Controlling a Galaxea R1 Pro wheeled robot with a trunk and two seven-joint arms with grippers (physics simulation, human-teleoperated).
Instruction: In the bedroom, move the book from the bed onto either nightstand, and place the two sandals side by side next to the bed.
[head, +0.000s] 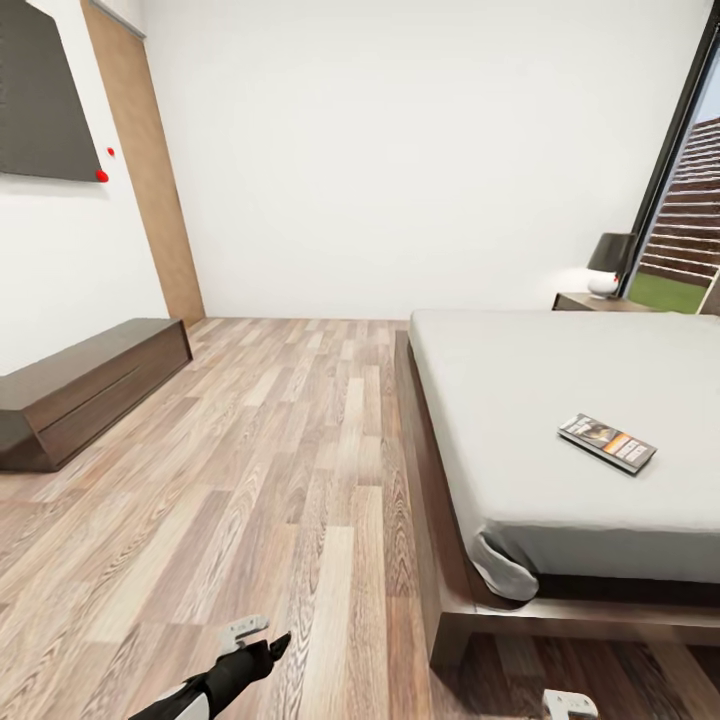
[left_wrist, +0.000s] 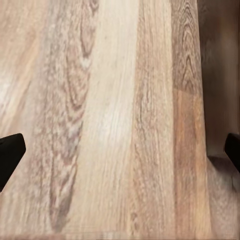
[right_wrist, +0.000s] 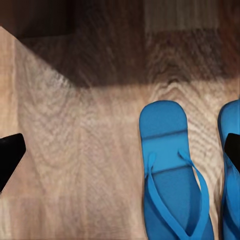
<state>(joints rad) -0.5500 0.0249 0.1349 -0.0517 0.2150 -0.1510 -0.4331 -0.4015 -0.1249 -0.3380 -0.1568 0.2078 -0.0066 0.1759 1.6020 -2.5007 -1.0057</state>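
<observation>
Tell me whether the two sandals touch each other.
Apart: the right wrist view shows a strip of bare floor between one sandal and the other sandal.

Wide bare wood-plank floor (head: 270, 450) lies open beside the large low bed with pale grey mattress and dark brown frame (head: 560, 400). Across that floor stands a long low dark-wood cabinet (head: 90, 385). Two bright blue flip-flop sandals (right_wrist: 172, 175) lie close together near the frame's shadow.

One book (head: 607, 442), one bed (head: 560, 400), one lamp (head: 610, 262), seemingly two sandals (right_wrist: 172, 175).
</observation>
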